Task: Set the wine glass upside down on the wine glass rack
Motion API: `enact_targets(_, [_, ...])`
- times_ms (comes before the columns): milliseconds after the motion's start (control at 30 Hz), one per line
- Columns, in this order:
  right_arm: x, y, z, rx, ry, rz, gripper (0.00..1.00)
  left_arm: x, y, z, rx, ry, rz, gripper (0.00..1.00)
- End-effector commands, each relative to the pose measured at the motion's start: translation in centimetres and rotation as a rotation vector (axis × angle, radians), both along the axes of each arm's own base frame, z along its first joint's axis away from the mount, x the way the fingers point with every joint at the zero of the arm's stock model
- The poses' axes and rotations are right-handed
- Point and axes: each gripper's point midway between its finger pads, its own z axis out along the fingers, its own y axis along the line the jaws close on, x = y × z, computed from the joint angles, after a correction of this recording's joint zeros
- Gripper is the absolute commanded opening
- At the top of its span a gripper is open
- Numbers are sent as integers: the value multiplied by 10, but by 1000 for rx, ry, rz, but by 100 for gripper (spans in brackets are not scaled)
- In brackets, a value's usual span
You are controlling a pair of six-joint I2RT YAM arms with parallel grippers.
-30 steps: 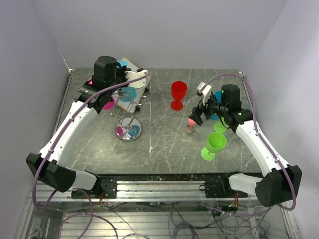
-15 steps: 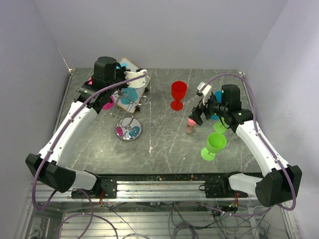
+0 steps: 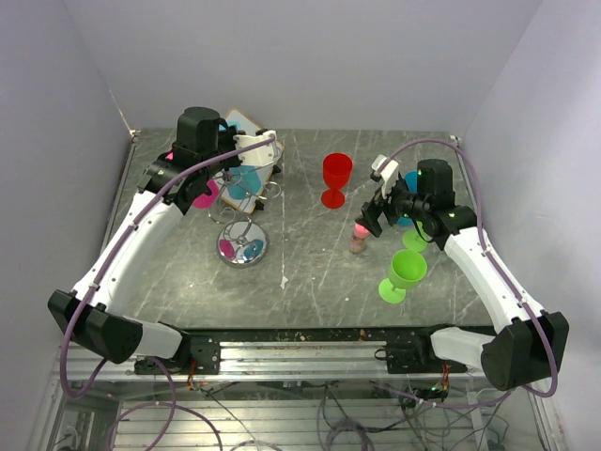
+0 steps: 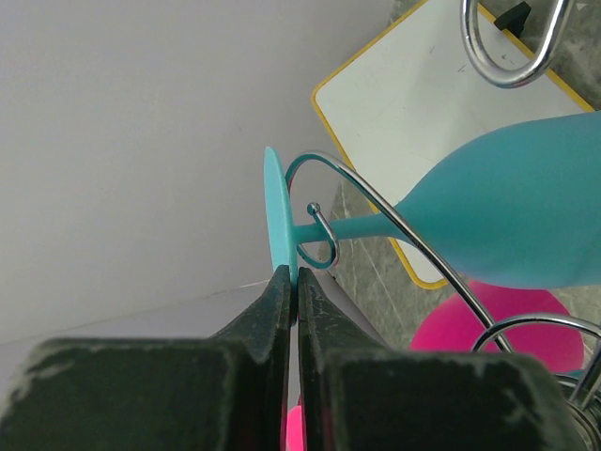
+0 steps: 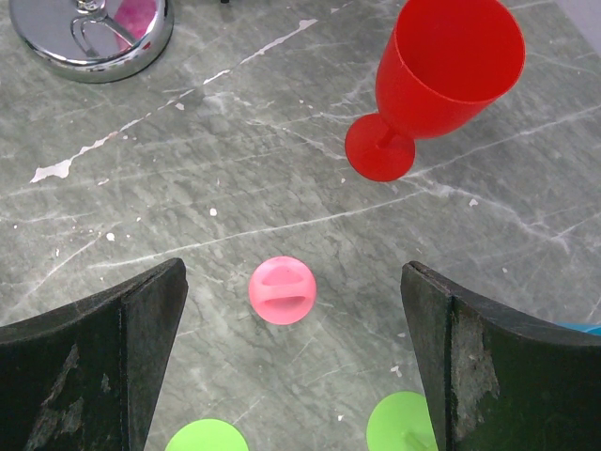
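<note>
Left gripper [image 4: 287, 278]: closed down to a thin slit on the foot of the wine glass [image 4: 512, 211]; the flat teal disc is pinched edge-on between the two dark fingers
Wine glass: teal; found in the upper left of the overhead view, among the rack's arms; in the left wrist view its stem runs from the foot at centre to the bowl at right, and is crossed by a curled wire hook (whether the stem is resting on the wire cannot be told)
Wine glass rack [image 3: 242, 248]: silver wire; its round shiny base is seen left of centre in the overhead view; a pink glass [image 3: 202, 194] is seen among its arms, left of the teal one
Board [image 4: 423, 103]: white face, yellow-edged frame; placed behind the rack, upper right of the left wrist view
Right gripper [image 5: 291, 274]: spread wide, nothing held; positioned right of centre, above a small jar with a pink lid [image 5: 282, 290] on the table [image 3: 310, 272]
Red glass [image 5: 441, 75]: upright; upper right of the right wrist view
Green glass [image 3: 406, 271]: upright beside the right arm, lower right of centre in the overhead view; a second green glass [image 3: 414, 239] is seen just above it
</note>
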Motion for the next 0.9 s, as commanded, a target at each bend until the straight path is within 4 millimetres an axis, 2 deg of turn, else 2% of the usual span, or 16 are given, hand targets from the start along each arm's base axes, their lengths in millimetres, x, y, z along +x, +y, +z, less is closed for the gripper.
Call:
enact_targets(0, [0, -2, -2, -2, -6, 1, 97, -12, -5, 7, -23, 20, -32, 12])
enact_targets(133, [0, -2, -2, -2, -5, 1, 97, -14, -4, 7, -30, 19, -32, 15])
enact_targets(233, [0, -2, -2, -2, -5, 0, 97, -14, -4, 9, -38, 10, -28, 22])
enact_targets(400, [0, -2, -2, -3, -5, 0, 97, -14, -3, 12, -40, 2, -23, 28])
enact_targets(600, [0, -2, -1, -3, -9, 2, 97, -15, -1, 16, -38, -8, -18, 30])
enact_targets(867, [1, -2, -3, -5, -7, 0, 97, -19, 3, 10, 2, 19, -26, 35])
